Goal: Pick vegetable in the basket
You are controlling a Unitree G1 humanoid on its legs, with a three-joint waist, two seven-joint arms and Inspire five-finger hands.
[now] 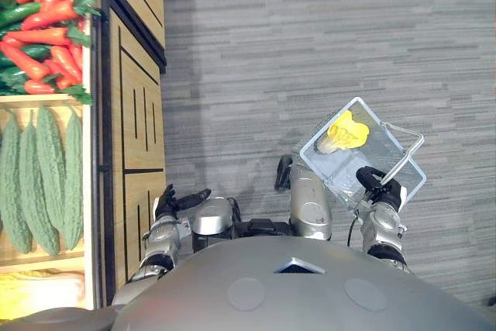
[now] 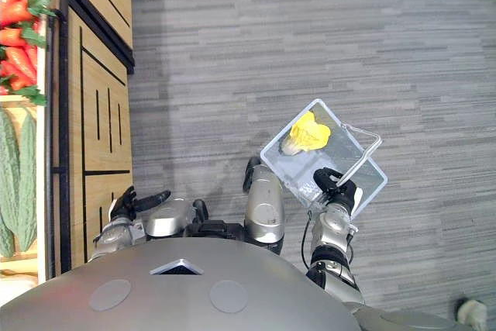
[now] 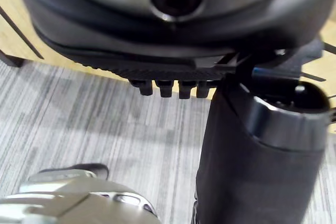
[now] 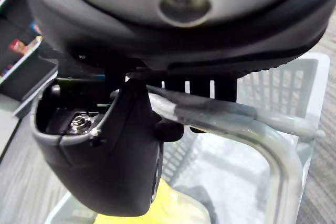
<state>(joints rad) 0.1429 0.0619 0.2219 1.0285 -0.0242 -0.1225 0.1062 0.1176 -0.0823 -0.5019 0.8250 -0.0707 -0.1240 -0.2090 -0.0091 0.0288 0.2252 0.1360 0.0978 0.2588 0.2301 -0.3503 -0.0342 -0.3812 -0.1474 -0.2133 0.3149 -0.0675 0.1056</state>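
Hanging empty at the near left: left hand (image 1: 172, 201), fingers straight and loose, just beside the wooden display stand (image 1: 136, 114). Near right: right hand (image 1: 381, 188), curled round the wire handle (image 4: 273, 145) of a clear plastic basket (image 1: 387, 156), which hangs tilted. Inside, at its far corner: one yellow leafy vegetable (image 1: 345, 132). Far left, on the stand: bitter gourds (image 1: 39, 168), then carrots (image 1: 46, 17). Risks, as judged: a swing could tip the tilted basket and spill the vegetable; a left hand lifted carelessly could knock the stand's front; the basket hangs well apart from the produce.
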